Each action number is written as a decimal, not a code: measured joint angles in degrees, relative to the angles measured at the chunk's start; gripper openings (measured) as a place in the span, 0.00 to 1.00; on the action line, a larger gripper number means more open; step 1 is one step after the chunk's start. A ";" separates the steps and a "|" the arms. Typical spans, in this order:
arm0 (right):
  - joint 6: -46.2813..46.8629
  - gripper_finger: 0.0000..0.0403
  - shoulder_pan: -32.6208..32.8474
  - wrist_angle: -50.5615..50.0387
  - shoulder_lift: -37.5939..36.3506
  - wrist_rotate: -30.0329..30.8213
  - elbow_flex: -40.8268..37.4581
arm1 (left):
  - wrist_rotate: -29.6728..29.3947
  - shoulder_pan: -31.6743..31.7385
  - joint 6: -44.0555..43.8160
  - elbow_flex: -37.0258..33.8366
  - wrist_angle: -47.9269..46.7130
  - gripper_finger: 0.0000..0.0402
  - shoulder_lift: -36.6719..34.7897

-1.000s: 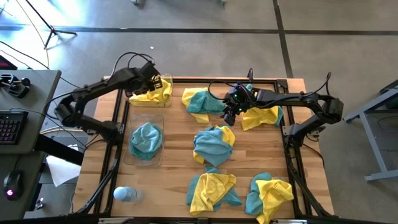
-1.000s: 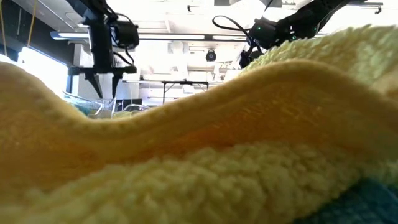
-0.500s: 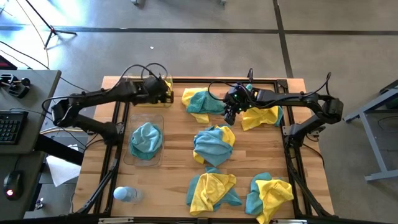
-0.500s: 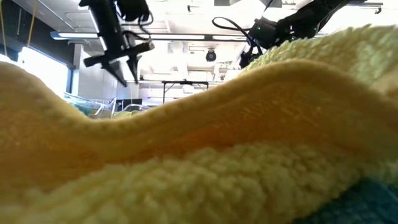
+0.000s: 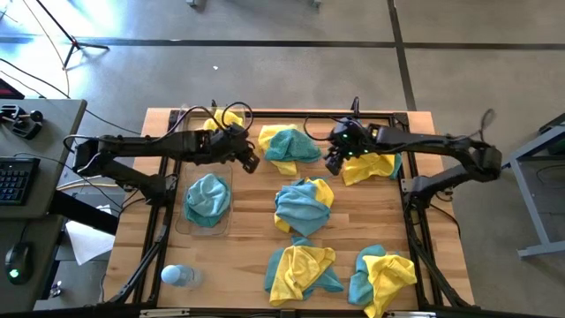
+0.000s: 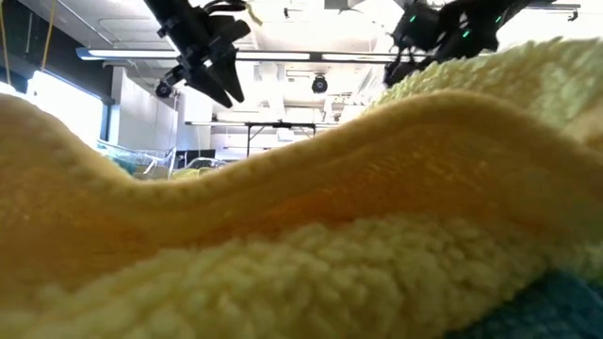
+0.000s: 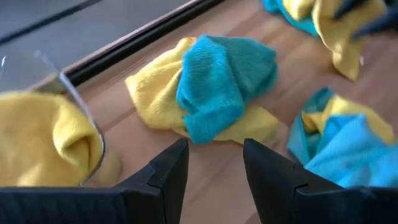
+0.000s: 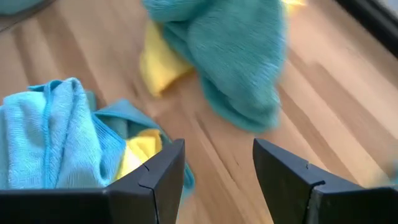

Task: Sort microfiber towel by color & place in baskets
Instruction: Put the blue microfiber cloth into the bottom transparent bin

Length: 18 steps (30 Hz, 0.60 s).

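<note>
Both empty, jaws spread: our left gripper nears the crumpled yellow-and-teal fuzzy towel pile; right gripper hovers beside. We should pinch only the teal fold.

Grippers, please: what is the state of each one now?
Left gripper: open, holding nothing.
Right gripper: open, holding nothing.

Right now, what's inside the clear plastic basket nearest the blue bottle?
A crumpled teal microfiber towel fills the clear plastic basket; whatever lies beneath it is covered.
</note>
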 joint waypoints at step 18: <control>50.97 0.38 31.92 -17.45 -11.71 16.64 0.00 | 16.47 0.21 18.42 0.00 2.39 0.35 0.00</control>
